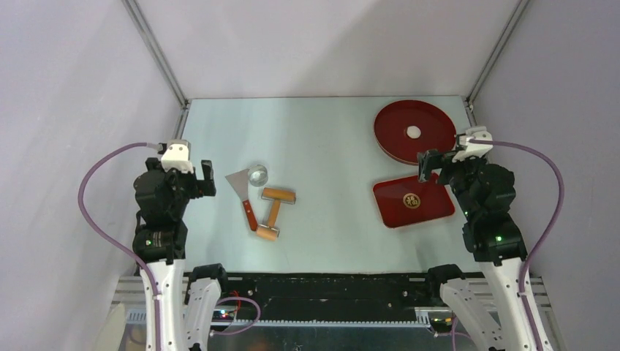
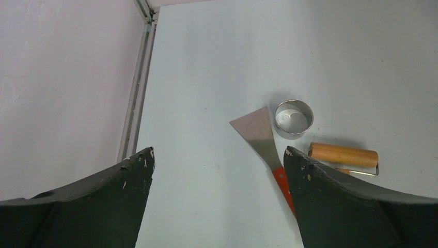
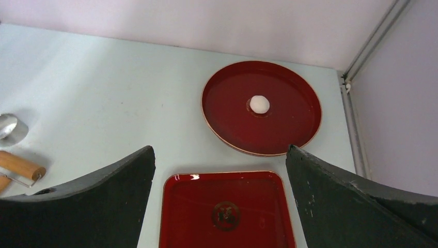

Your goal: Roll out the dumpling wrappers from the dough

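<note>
1. My L claw (image 2: 219, 199) is hanging spread wide, gripping nothing. The tools are lying just ahead: scraper (image 2: 256, 133), ring cutter (image 2: 294, 119) and roller (image 2: 343, 154), grouped on my L side, prob. for easy reach.
2. My R claw (image 3: 219, 204) is gaping too, empty, hovering over the square tray (image 3: 186, 206).
3. The dough (image 3: 259, 104) is sitting as a small ball mid round plate (image 3: 213, 111), beyond the tray.
4. No wrappers are showing yet; I'm judging the work isn't started.
</note>
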